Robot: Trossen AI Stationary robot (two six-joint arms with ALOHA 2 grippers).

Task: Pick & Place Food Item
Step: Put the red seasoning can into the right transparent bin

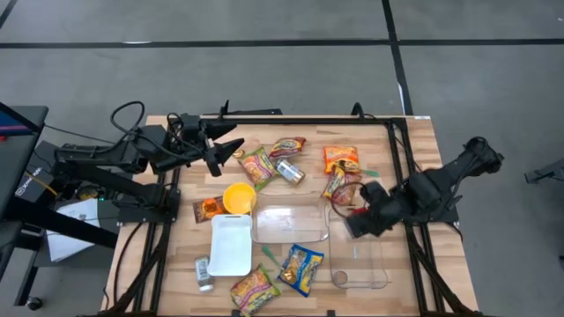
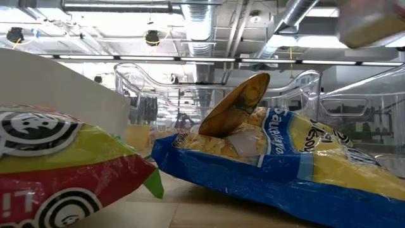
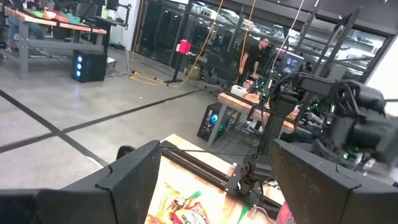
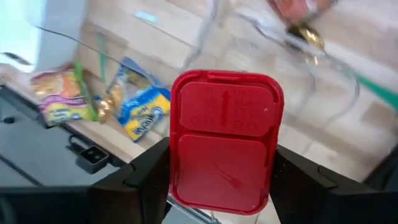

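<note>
My right gripper (image 4: 219, 180) holds an item with a red plastic lid between its fingers, above the clear containers (image 1: 291, 222) on the surface (image 1: 414, 141). My left gripper (image 1: 231, 150) hangs wide, empty, near the far edge.

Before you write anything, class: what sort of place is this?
Probably a robotics lab or workshop: a wooden table strewn with snack packets, taped concrete floor, and workbenches with equipment behind.

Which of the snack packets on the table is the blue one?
The blue snack packet lies near the table's front edge, below the clear container; the yellow-green packet lies beside it, and the others farther back are orange, red or green.
</note>
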